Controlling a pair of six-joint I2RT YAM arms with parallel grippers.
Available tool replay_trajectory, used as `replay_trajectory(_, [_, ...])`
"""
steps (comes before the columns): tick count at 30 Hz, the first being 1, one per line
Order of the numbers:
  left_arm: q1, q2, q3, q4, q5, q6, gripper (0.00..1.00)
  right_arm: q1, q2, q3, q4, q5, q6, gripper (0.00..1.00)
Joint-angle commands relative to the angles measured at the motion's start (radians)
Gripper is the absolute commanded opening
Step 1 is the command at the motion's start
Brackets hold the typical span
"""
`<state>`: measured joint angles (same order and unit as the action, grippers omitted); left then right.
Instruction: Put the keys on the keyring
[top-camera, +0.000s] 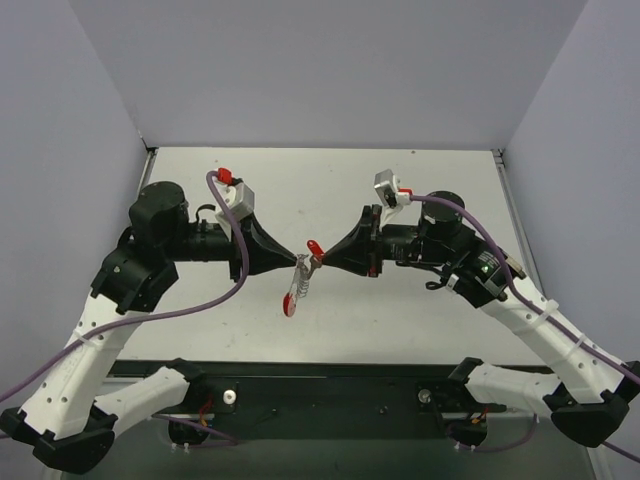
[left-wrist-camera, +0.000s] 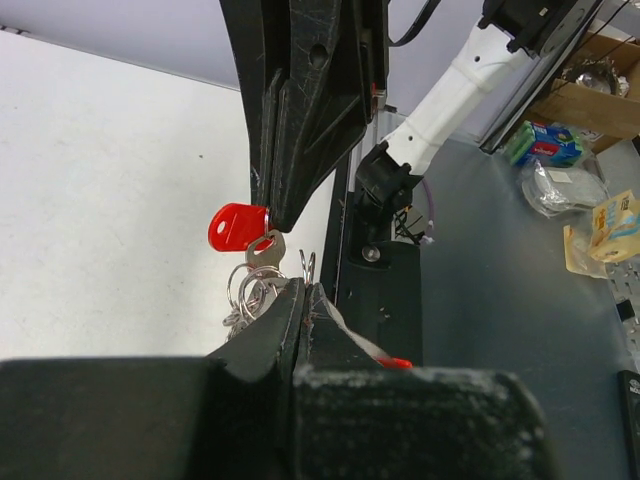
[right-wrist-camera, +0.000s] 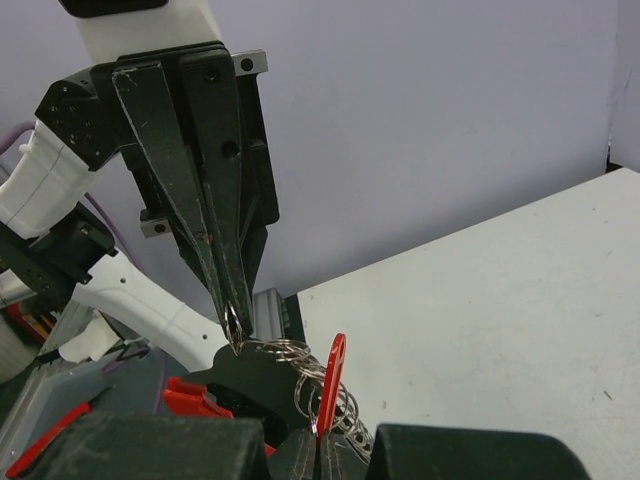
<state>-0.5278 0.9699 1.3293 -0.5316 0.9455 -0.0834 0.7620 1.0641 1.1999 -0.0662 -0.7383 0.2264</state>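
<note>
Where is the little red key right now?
In the top view the little red key hangs above the middle of the table, pinched by the right gripper, just beside the left gripper, which holds the keyring dangling below.

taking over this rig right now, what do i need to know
Left gripper: shut on the silvery chain keyring with a curved red band.
Right gripper: shut on the red plastic head of the tiny silver key.
Both held together in the air above the white table, keyring dangling.
Done: both picked up. Left: threading; whether the key is on yet cannot be told.
</note>
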Motion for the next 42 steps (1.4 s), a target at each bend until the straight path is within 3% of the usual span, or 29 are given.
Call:
replay_trajectory(1, [-0.034,0.023,0.071,-0.043,-0.028,0.039,0.0,0.023,-0.026,0.072,-0.02,0.022,-0.042,0.0])
replay_trajectory(14, [-0.124,0.029,0.11,-0.12,-0.146,0.142,0.0,0.06,0.037,0.202,-0.124,0.022,-0.038,0.0])
replay_trajectory(23, [-0.15,-0.075,0.038,-0.012,-0.204,0.195,0.0,0.06,0.088,0.256,-0.187,-0.016,-0.029,0.0])
replay_trajectory(30, [-0.172,-0.03,0.111,-0.158,-0.255,0.27,0.0,0.065,0.109,0.29,-0.208,-0.061,-0.021,0.0])
replay_trajectory(34, [-0.186,-0.028,0.145,-0.229,-0.352,0.333,0.0,0.065,0.126,0.325,-0.27,-0.068,-0.027,0.0])
replay_trajectory(42, [-0.244,-0.054,0.131,-0.239,-0.45,0.421,0.0,0.068,0.161,0.38,-0.356,-0.061,-0.036,0.0])
